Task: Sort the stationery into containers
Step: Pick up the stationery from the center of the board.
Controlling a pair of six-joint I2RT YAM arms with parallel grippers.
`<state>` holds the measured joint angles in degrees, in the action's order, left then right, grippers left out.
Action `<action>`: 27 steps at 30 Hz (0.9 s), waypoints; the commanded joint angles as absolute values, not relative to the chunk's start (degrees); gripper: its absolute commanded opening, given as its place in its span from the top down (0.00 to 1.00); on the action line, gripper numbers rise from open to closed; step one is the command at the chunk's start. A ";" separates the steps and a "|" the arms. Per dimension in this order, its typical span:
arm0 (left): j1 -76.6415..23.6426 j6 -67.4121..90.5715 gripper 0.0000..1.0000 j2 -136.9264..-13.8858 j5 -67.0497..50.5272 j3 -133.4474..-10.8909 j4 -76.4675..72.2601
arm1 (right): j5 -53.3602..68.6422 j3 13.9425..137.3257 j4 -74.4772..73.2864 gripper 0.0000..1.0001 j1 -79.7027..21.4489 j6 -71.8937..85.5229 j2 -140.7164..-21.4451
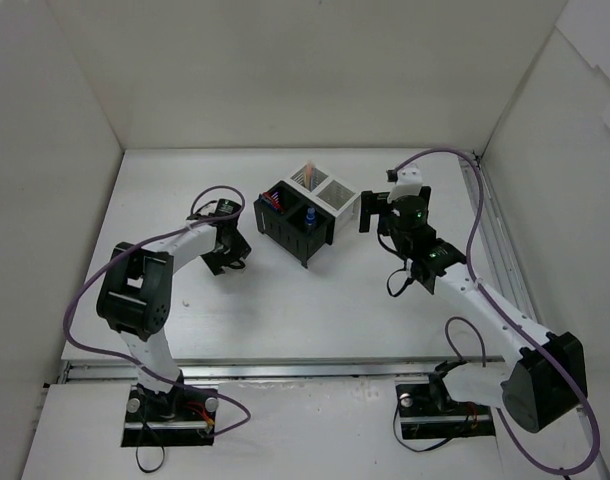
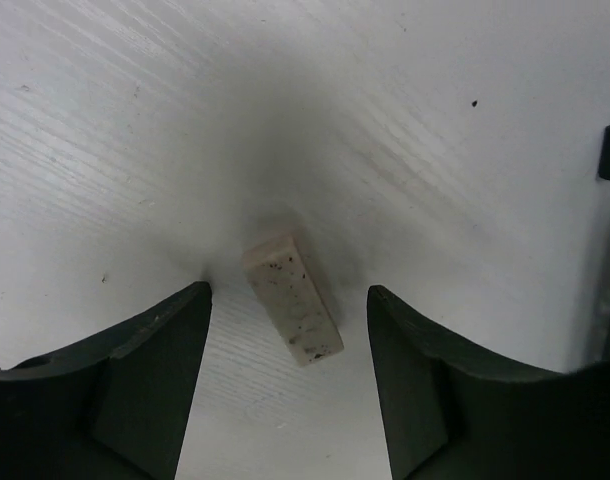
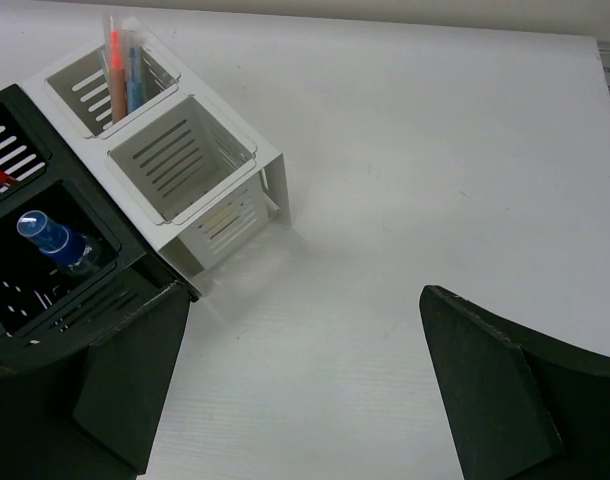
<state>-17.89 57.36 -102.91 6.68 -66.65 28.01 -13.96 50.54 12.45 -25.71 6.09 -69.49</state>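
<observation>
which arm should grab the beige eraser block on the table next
Left: the left tool, open, straddles the beige speckled eraser block; the right tool hangs open by the black and white perforated metal bins.

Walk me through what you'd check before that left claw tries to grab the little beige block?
1. Left gripper open: ok, jaws wide apart.
2. Eraser between the fingers: ok, with a gap on each side.
3. Eraser square to the fingers: not ok, it lies at a slant.
4. Fingers low enough to grip: cannot tell.
5. Container with room: ok, one white bin looks empty.
6. Right gripper out of the way: ok, open and empty, away from the eraser.
</observation>
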 commanded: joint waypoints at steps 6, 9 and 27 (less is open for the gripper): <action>-18.46 62.05 0.75 -102.57 8.26 -68.64 29.89 | -18.02 49.48 15.11 0.02 -24.87 7.38 -64.07; -18.98 61.88 1.00 -100.47 10.28 -68.64 30.32 | -18.54 48.78 15.12 0.02 -24.79 7.47 -62.76; -28.91 25.33 1.00 -90.96 -1.30 -85.58 -1.20 | -23.53 39.91 19.34 0.02 -24.61 9.75 -49.76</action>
